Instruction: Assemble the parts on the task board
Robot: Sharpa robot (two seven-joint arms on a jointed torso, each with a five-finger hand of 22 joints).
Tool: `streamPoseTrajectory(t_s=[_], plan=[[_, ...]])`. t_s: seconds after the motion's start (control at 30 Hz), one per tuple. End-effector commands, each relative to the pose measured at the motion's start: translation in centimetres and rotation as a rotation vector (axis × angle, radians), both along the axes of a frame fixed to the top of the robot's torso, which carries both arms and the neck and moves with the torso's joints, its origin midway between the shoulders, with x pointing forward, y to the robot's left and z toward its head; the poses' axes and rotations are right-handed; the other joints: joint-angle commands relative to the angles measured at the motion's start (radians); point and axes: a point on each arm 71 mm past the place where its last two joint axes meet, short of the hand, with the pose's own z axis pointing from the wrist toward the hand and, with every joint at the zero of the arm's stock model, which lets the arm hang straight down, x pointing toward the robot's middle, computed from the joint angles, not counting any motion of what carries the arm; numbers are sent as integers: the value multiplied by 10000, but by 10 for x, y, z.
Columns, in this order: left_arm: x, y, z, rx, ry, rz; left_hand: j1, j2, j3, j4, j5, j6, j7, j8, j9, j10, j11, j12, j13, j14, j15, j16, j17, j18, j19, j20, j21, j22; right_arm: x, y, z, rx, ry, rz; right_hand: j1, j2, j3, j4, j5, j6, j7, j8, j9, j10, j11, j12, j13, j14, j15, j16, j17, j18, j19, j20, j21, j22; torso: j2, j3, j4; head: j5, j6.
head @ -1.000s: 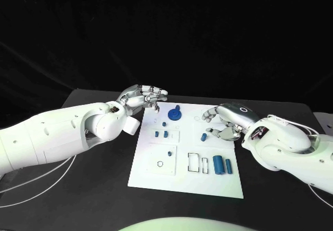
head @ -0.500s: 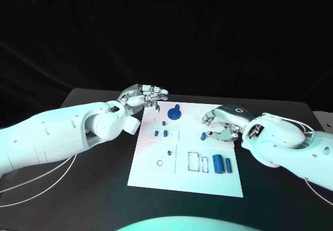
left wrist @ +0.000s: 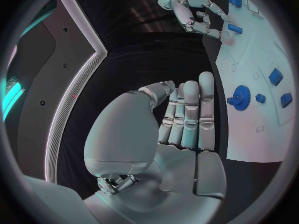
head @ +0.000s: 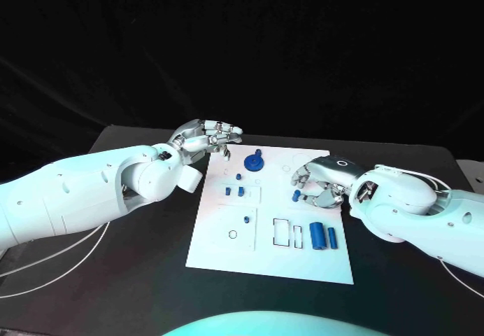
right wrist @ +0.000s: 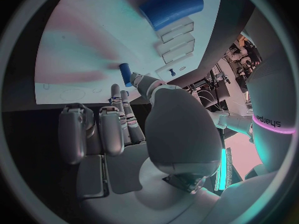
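Parts lie scattered on the white task board [head: 264, 241], which sits in the middle of the black desk [head: 131, 266], and we place everything else by that board. Near its far edge we see a round blue geared part [head: 254, 164]. Below it, toward the board's middle, two small blue pieces [head: 234, 190] stand close together. Near the board's right side, a pair of blue cylinders [head: 323, 237] lies side by side, just beside two white rectangular recesses [head: 287, 233]. A small blue peg [head: 296, 197] stands well in from the board's right edge, about halfway along it.

Our right hand [head: 321, 183] hovers over that right edge, its fingers curled down but not closed around the small blue peg. In the right wrist view a fingertip [right wrist: 138, 79] touches the peg [right wrist: 125, 74] where it meets the board, yet the hand does not grip it.

Our left hand [head: 207, 140] hangs over the board's far left corner, just off the white surface and near the geared part. In the left wrist view its fingers [left wrist: 190, 114] lie straight and close together, with nothing between them, so we read it as released and holding nothing. The same view shows the geared part [left wrist: 240, 95] on the board just beyond those fingers.
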Motion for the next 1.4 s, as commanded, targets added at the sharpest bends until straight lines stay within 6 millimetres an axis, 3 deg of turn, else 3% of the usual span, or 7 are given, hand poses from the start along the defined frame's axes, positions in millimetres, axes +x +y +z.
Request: streamPoseTrajectory(t_s=[0.03,0.47,1.4], plan=[[-1,-2,1,-46,-80,-128,-76,22,-9,9,54,-56,-29,51,9,-62,9,65,16,-62,-12,43,-9,68,-12,59,-66,-17,-1,2,-5,-369,190,171,71,83,-7,-10,16,132,-13,52,10,141,16,87,-23,374,-53,12,-24,87,231,-30,69,1627,-12,1,-6,4,-1],[-1,-1,1,-24,-65,-98,-102,51,-4,36,56,-62,-27,66,14,-79,11,97,21,-64,-10,56,-16,67,-9,62,-76,-23,2,2,-10,-419,206,25,190,426,232,69,54,607,-155,275,84,691,-126,241,-115,401,-156,64,40,51,318,-119,221,1709,-10,0,-7,3,-8],[-1,-1,1,-22,-37,-129,-92,91,25,40,66,-72,-34,82,19,-106,5,133,25,-69,-13,69,-25,70,-4,61,-86,-30,2,7,-15,-342,169,-59,108,394,211,134,-45,541,-134,227,69,812,-134,220,-181,400,-176,59,25,44,330,-166,233,1723,-15,-1,-6,-24,-51]])
